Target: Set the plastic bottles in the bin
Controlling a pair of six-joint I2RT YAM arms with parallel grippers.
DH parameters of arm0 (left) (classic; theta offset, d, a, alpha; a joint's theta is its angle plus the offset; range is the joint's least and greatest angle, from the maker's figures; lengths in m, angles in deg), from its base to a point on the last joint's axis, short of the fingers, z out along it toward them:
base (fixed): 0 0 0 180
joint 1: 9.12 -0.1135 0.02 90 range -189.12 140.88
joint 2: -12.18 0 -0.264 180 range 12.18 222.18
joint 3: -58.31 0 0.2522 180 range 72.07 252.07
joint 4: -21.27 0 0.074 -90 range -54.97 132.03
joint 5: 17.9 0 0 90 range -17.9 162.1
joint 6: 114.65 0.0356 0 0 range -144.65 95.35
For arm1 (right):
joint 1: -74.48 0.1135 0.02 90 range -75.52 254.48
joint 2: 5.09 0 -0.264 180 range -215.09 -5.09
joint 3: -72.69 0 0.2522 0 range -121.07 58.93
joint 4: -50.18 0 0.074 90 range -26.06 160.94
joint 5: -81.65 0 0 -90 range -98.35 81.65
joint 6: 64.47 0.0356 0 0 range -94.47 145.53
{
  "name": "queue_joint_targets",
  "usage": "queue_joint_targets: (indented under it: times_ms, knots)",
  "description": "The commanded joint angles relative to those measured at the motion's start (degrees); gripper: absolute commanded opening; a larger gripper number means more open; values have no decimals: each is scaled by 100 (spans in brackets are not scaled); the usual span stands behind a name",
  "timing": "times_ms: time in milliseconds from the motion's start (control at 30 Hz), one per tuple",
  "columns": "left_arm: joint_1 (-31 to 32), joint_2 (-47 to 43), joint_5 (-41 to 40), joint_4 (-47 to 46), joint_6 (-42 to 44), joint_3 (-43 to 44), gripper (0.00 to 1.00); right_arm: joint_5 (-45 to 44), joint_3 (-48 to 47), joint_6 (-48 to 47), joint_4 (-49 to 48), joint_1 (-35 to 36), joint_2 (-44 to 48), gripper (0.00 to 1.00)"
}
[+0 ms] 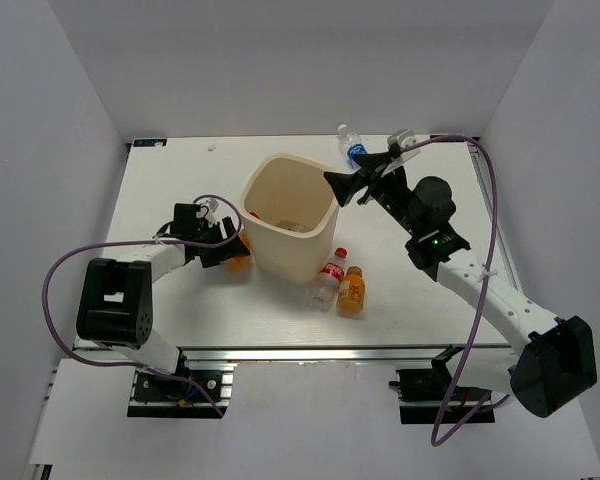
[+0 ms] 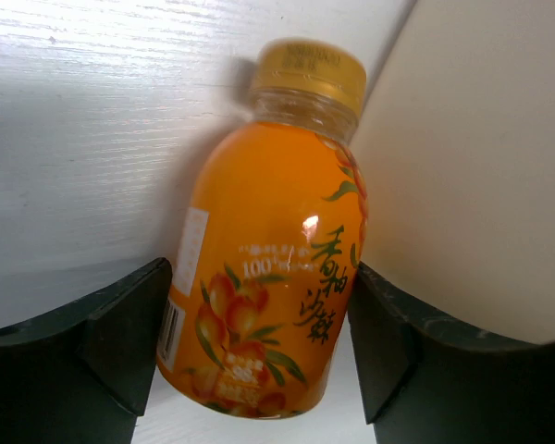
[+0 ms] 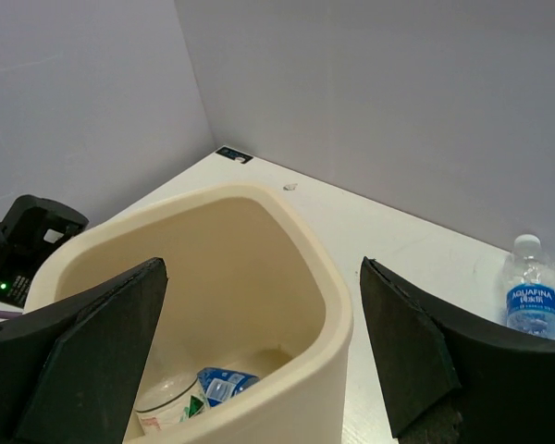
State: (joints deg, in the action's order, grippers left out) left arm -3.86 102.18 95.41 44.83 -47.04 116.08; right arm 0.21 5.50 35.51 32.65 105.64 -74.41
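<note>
Left wrist view: an orange juice bottle [image 2: 268,268] with an orange cap lies on the white table [image 2: 74,139], cap pointing away from the camera. The left gripper [image 2: 261,305] is closed on it, one dark finger against each side of its body. Just to its right rises the cream wall of the bin [image 2: 472,166].

From the top external camera this bottle sits at the bin's left side, low against the wall. The bin stands upright near the middle of the table. Near its front right corner lie a red-labelled bottle [image 1: 330,273] with a red cap and a second orange bottle [image 1: 352,291], side by side and touching or nearly so. An Aquafina bottle [image 1: 352,150] with a blue label is at the far edge of the table, behind the bin's right corner.

The right gripper [image 3: 261,268] hovers above the bin's right rim with its fingers spread wide and nothing between them. Its wrist camera looks into the bin, where a blue-labelled bottle [image 3: 224,384] lies at the bottom beside a pale item too hidden to name.
</note>
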Motion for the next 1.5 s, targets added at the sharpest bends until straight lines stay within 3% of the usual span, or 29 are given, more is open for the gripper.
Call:
queue_joint_targets:
  times_ms: [0,167,267,333,400,533,667,800,867,1033,1200,1300,1333,1467]
  knots:
    - [46,-219,-528,118,-72,46,77,-38,148,189,-97,-109,305,89]
    - [46,-403,-608,66,-20,117,55,-196,350,145,0,-154,594,89]
    - [46,-570,-687,197,-2,230,37,-363,509,119,26,-180,787,89]
    - [46,-833,-1062,381,-80,371,28,-555,588,127,105,-198,876,89]
    - [46,-1097,-1371,513,-274,477,26,-802,632,206,368,-207,1016,89]
    - [46,-1817,-2722,944,-520,1501,22,-1863,711,434,1070,-224,1289,89]
    - [46,-2214,-2474,778,-328,2549,26,-2551,850,856,1792,-242,1491,89]
    - [124,-2144,-823,428,-195,3525,27,-2622,1194,883,1880,-233,1667,89]
    - [510,-2048,-286,146,-126,3606,32,-2552,1265,944,1942,-233,1702,89]
    - [1626,-1538,-547,399,393,3782,35,-1965,1546,1120,2240,-233,1869,89]
    - [1935,-1406,-934,417,560,3633,40,-1594,1870,1217,2513,-233,1782,89]
    - [2076,-1502,-715,198,622,3213,62,-1140,2020,1279,2558,-233,1633,89]
    - [2146,-1503,-757,189,631,3158,74,-963,2099,1296,2531,-233,1580,89]
    - [2190,-1450,-1083,373,657,3122,98,-478,2188,1393,2566,-224,1378,89]
